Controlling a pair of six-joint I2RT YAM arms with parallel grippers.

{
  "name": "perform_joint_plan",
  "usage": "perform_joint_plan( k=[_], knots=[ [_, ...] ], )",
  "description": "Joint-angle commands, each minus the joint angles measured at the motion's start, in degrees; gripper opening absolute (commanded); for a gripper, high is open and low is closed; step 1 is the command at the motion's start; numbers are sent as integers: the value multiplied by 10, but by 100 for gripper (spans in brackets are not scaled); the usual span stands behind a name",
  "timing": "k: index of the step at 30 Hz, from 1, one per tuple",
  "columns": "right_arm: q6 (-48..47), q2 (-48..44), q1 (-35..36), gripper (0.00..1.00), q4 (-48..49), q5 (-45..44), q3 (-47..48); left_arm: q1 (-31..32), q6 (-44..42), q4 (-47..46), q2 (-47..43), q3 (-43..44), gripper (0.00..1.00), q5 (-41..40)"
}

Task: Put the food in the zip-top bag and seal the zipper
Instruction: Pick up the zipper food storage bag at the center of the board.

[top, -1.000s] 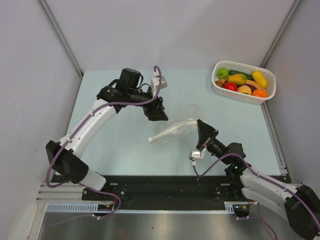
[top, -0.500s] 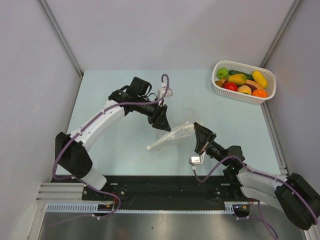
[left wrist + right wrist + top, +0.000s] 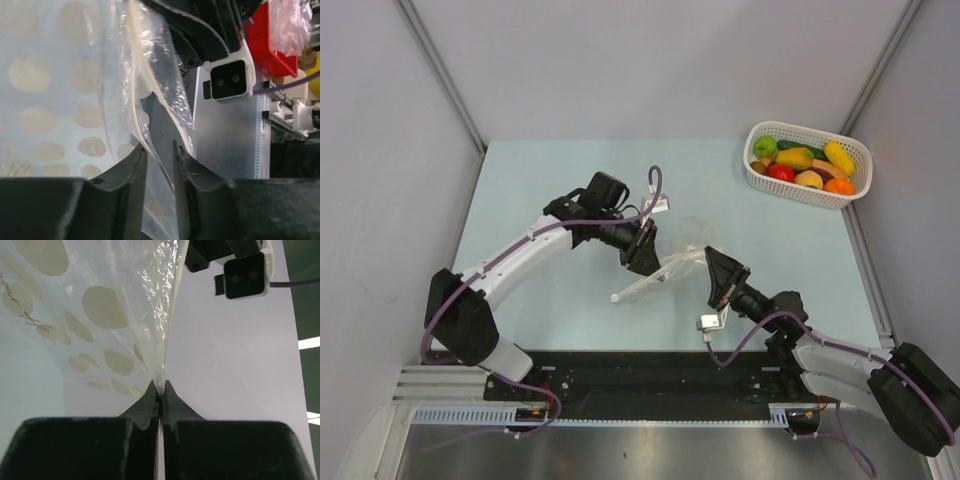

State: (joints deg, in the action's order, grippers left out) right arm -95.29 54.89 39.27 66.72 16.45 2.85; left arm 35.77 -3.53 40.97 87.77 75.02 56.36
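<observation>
Top external view shows the clear, floppy, beige-dotted zip-top bag slung between both arms over the middle of the pale blue surface, presumably to spread its mouth for the bright toy food waiting in the white lattice basket. The right gripper is pressed together on one crinkled film edge; the left gripper stands narrowly parted around another fold, unclamped.
</observation>
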Motion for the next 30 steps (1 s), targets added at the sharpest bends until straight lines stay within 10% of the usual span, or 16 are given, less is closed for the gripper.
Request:
perform_joint_plan(
  k=[1, 3, 8, 13, 22, 26, 30],
  knots=[
    [-8, 12, 5, 0, 141, 10, 11, 2, 31, -66, -58, -25, 21, 37],
    [-3, 17, 6, 0, 132, 5, 22, 2, 31, -65, -59, -26, 2, 22],
    [5, 28, 9, 18, 116, -26, 44, 0, 48, -76, -73, -43, 0, -28],
    [12, 21, 9, 99, 81, -77, 42, -12, 80, -143, -132, -72, 0, -148],
    [212, -92, 6, 100, -321, -273, 170, -3, 22, -189, -206, -84, 0, -561],
    [451, -78, -22, 100, -700, -238, 353, 50, 11, -154, -177, -60, 0, -619],
    [716, -1, -52, 100, -874, -143, 505, 62, 68, -132, -114, -47, 0, -572]
  ],
)
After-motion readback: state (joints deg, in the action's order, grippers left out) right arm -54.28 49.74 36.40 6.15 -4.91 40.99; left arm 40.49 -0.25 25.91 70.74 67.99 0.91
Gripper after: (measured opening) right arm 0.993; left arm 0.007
